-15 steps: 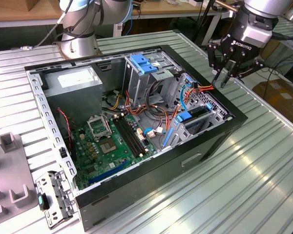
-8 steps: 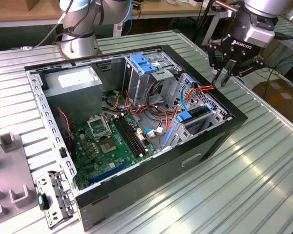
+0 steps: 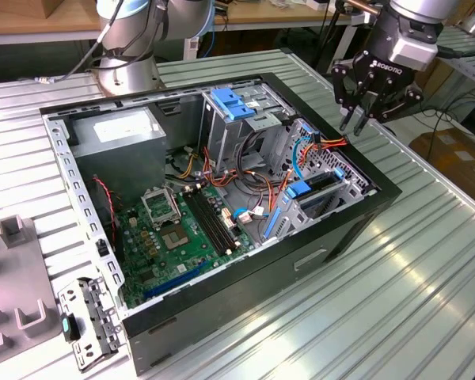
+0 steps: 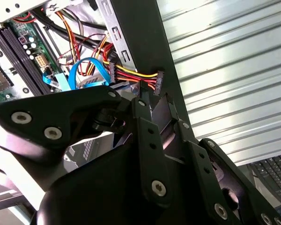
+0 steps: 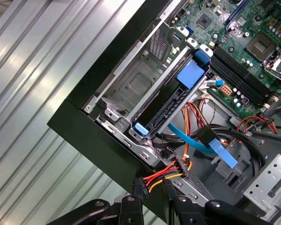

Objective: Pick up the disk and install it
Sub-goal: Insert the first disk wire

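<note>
With the dark flat disk in blue plastic rails (image 5: 171,105) apparently already seated in the black computer case's (image 3: 344,229) bay, the black two-fingered gripper (image 3: 356,120) hovered above the case rim, fingers drawn nearly together and grasping nothing, so the install step looked finished.

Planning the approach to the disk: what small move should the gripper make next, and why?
Probably a sideways shift inward, over the disk. The gripper hangs above the case rim, right over the red-yellow power cable, while the disk stands on edge in its cage further in.

White lettering stands on the claw (image 3: 356,120); the power supply label (image 3: 123,129) is unreadable.
</note>
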`<state>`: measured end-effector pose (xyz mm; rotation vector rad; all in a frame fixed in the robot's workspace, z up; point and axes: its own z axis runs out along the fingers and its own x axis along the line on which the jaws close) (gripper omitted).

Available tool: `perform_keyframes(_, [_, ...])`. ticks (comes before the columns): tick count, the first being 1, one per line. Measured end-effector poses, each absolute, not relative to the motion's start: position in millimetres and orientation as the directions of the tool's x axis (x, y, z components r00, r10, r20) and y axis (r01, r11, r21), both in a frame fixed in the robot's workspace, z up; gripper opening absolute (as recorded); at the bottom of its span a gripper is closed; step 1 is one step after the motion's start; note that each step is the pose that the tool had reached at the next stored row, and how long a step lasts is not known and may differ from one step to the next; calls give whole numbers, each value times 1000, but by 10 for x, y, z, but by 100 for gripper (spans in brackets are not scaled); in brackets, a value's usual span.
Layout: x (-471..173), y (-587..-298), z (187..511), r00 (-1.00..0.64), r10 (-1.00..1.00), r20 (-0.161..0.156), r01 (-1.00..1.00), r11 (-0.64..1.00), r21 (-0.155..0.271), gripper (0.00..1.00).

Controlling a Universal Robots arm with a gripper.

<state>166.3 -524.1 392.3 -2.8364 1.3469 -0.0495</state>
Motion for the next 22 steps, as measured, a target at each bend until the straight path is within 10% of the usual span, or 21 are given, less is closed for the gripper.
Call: perform_keyframes(22, [1672,-5235,3854,772,-635,28,-634,-773,-15,31])
